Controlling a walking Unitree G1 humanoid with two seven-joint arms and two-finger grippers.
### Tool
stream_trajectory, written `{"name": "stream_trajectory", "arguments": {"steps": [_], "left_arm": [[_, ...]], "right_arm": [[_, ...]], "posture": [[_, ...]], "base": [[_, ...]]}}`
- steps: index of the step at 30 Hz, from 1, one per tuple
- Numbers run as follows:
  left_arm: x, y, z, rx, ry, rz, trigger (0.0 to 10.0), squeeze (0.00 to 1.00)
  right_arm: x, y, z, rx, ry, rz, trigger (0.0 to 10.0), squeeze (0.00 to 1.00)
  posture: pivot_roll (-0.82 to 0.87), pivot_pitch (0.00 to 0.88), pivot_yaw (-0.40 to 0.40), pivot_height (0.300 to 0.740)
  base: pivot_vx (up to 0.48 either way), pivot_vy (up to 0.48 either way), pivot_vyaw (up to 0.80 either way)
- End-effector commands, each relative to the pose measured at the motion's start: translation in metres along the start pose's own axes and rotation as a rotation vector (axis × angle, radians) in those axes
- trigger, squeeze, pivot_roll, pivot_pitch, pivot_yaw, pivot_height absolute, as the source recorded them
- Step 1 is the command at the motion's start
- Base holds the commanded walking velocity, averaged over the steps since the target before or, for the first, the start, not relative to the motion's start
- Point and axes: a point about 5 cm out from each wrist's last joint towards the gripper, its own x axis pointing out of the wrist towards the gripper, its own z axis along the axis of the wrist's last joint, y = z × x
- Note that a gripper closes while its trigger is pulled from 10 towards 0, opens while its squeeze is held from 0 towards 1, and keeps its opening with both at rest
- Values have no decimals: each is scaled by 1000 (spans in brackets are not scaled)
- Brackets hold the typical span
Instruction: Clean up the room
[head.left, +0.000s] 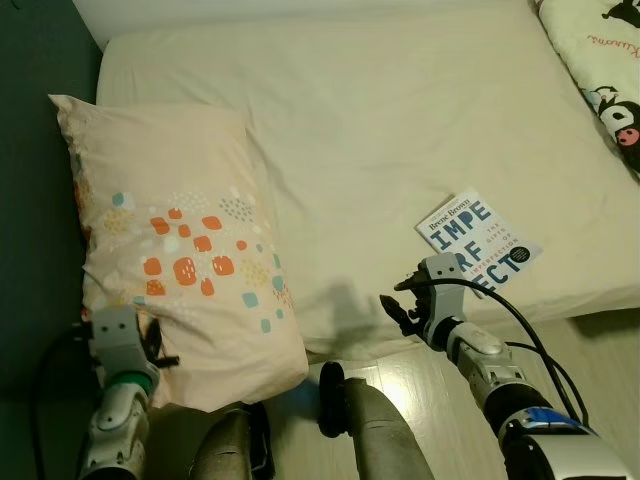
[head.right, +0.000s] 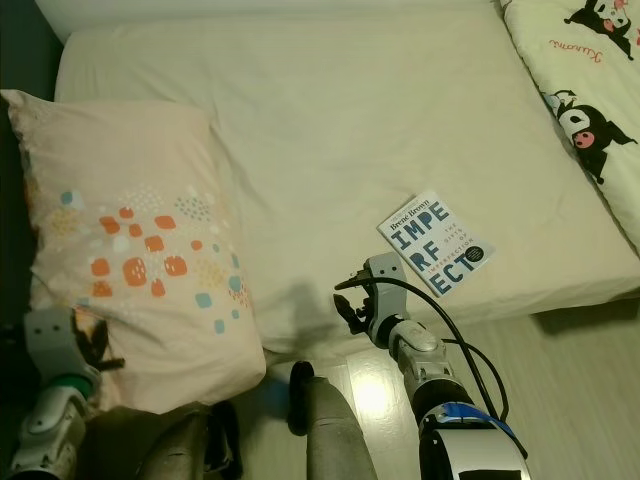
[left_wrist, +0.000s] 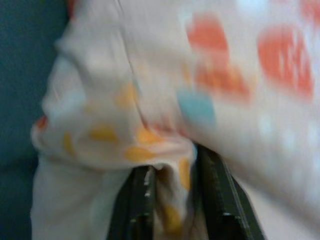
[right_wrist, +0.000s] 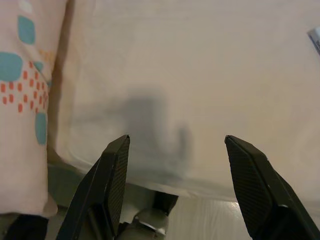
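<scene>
At the bed's (head.left: 400, 120) near-left corner, the left gripper (left_wrist: 172, 200) pinches the pillow (head.left: 180, 250) hem, needing a steady lift, while the right gripper (right_wrist: 175, 175) hovers spread wide beside the book (head.left: 478, 240).

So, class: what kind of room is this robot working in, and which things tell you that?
Most likely a bedroom. A bed with a cream sheet spans the view, a patterned pillow lies at its edge, and a cartoon-print blanket sits at one corner.
</scene>
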Motion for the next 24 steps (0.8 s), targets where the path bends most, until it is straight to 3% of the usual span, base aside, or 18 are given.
{"name": "stream_trajectory", "arguments": {"steps": [1, 5, 7, 9, 12, 14, 17, 21, 22, 23, 24], "left_arm": [[3, 5, 14, -37, -72, 12, 10000, 1000], [12, 10, 46, -73, -191, 17, 10000, 1000], [16, 21, 69, -42, -264, 31, 10000, 1000], [17, 27, 78, -27, -288, 41, 10000, 1000], [16, 32, 76, -8, -275, 43, 10000, 1000], [10, 45, 62, 38, -220, 75, 10000, 1000], [4, 52, 53, 36, -191, 110, 10000, 1000], [-8, 59, 26, 27, -92, 232, 10000, 1000], [-15, 62, 13, 26, -49, 272, 10000, 0], [-15, 62, 13, 26, -49, 272, 10000, 0], [-26, 66, -7, -3, 17, 332, 10000, 0]], "right_arm": [[-2, 1, -9, 38, 24, 1, 10000, 0], [1, 4, -4, 58, 8, 18, 10000, 0], [5, 11, -2, 61, 5, 46, 10000, 0], [7, 15, -2, 58, 8, 61, 10000, 0], [8, 17, -2, 57, 9, 65, 10000, 0], [10, 20, -1, 55, 16, 73, 10000, 0], [10, 22, -1, 57, 9, 99, 10000, 0], [11, 26, 1, 52, -1, 121, 10000, 0], [12, 29, 2, 51, -2, 143, 10000, 0], [12, 29, 2, 51, -2, 143, 10000, 0], [14, 34, 2, 50, -2, 178, 10000, 0]], "posture": [[-147, 225, 40, 740], [-142, 208, 35, 740], [-134, 197, 31, 740], [-134, 197, 31, 740], [-129, 192, 31, 740], [-121, 184, 32, 740], [-118, 177, 32, 740], [-105, 167, 29, 740], [-94, 160, 32, 740], [-94, 160, 32, 740], [-89, 153, 33, 740]], "base": [[0, 0, 0], [0, 0, 0], [0, 0, 0], [0, 0, 0], [0, 0, 0], [0, 0, 0], [0, 0, 0], [0, 0, 775], [0, 0, 769], [0, 0, 769], [0, 0, 769]]}}
